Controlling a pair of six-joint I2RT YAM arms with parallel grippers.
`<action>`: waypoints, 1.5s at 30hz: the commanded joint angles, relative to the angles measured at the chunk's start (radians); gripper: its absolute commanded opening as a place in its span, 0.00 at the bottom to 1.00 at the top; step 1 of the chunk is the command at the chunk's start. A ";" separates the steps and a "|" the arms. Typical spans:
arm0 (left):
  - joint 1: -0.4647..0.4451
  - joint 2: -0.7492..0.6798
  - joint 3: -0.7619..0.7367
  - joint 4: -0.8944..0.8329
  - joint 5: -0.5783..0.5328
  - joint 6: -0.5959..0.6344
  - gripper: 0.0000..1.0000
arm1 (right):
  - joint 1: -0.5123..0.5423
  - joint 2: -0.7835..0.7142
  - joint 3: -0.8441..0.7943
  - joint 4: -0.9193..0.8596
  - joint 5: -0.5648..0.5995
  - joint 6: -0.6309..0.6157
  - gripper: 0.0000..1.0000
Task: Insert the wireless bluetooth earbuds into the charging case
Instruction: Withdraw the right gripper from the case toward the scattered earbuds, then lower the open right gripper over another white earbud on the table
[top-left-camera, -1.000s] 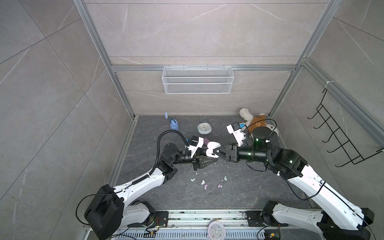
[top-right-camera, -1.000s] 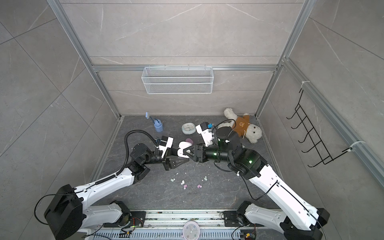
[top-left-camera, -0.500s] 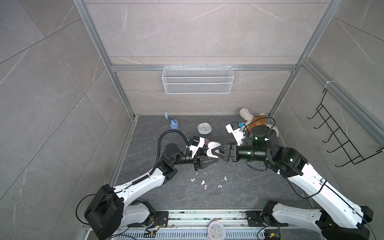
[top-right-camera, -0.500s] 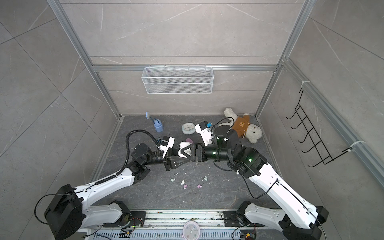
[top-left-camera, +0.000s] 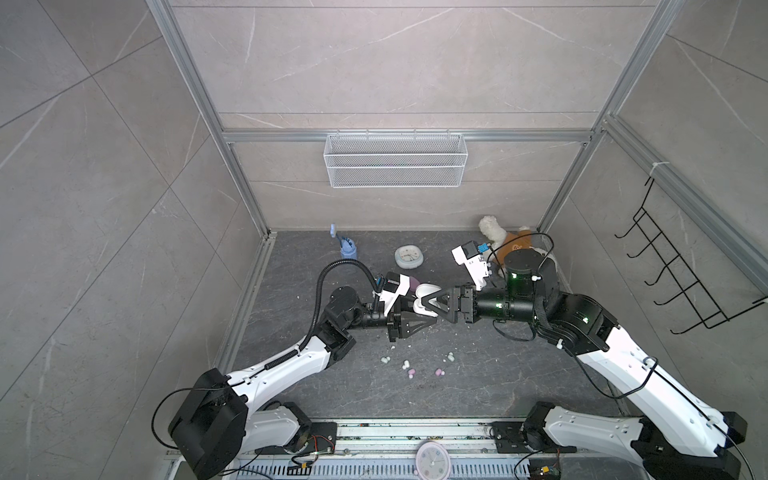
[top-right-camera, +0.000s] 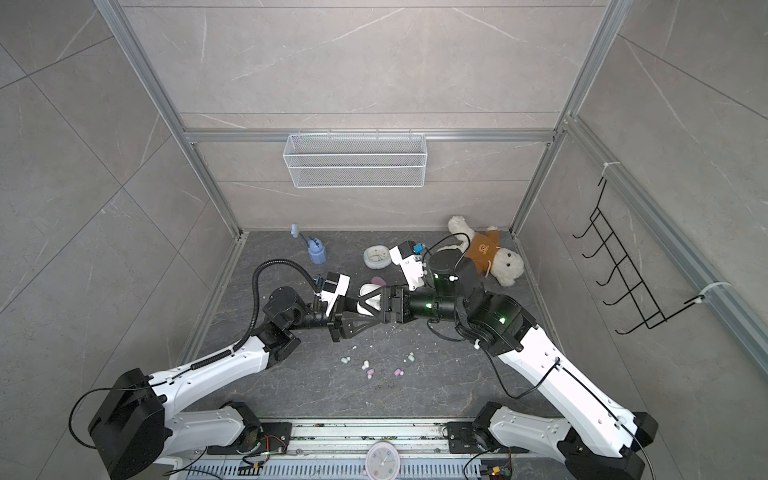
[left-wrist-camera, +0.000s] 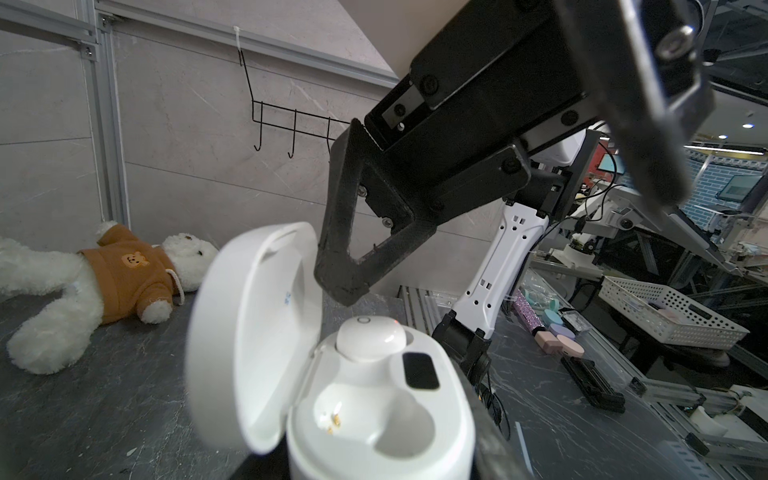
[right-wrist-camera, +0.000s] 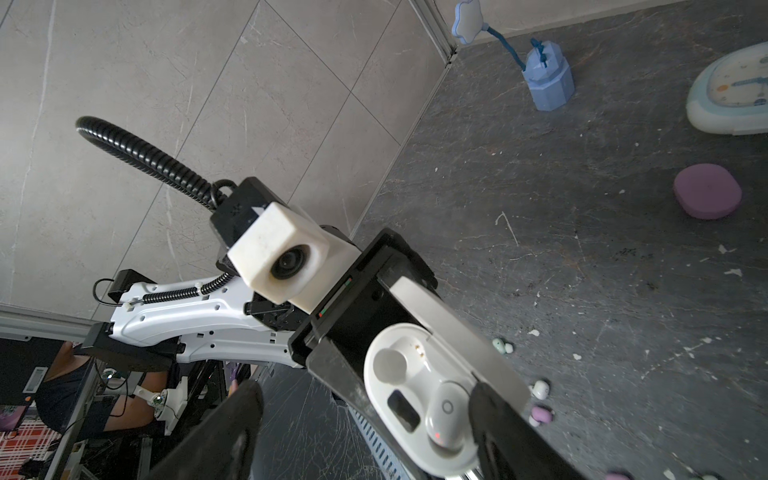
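Above the middle of the floor, my left gripper was clamped on the open charging case, and a white earbud sat in its socket, just beside one fingertip of my wide-spread right gripper.

Both top views are lit brightly and evenly from above; only soft shadows are cast on the dark grey marbled floor. The silver aluminium frame posts are splayed toward the frame corners by wide-angle distortion. In the left wrist view, the glossy white plastic charging case is blurred at its lid.
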 joint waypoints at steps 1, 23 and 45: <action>-0.013 -0.033 0.039 0.030 0.024 0.029 0.30 | 0.002 -0.001 0.034 -0.011 0.031 -0.023 0.81; 0.030 -0.382 -0.166 -0.330 -0.203 0.069 0.30 | 0.066 -0.189 -0.244 -0.280 0.250 0.186 0.90; 0.030 -0.763 -0.207 -0.712 -0.305 0.137 0.30 | 0.101 0.510 -0.358 0.177 0.071 0.306 0.75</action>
